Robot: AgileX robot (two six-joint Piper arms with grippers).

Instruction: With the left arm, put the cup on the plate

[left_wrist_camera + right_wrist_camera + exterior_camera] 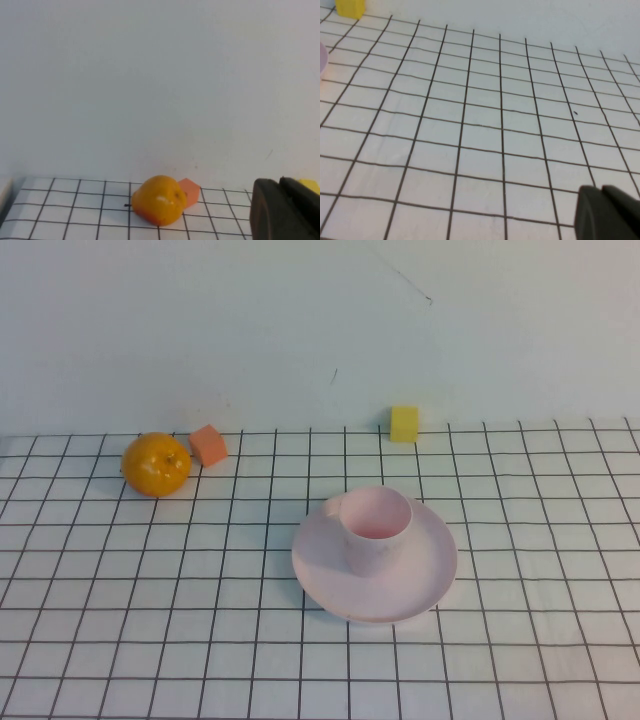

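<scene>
The pale pink cup (pixel 376 528) stands upright on the pale pink plate (pixel 430 575) at the middle of the table, a little left of the plate's centre. Neither arm shows in the high view. My left gripper (pixel 279 182) shows only in the left wrist view, shut and empty, held off the table and facing the orange fruit (pixel 159 199); cup and plate are out of that view. My right gripper (pixel 601 190) is shut and empty over bare grid cloth; a sliver of the plate (pixel 321 59) shows at the edge of that view.
The orange fruit (pixel 156 463) and an orange block (pixel 209 444) lie at the back left. A yellow block (pixel 404 423) sits at the back behind the plate. A white wall closes the far side of the grid-lined cloth (pixel 150 620).
</scene>
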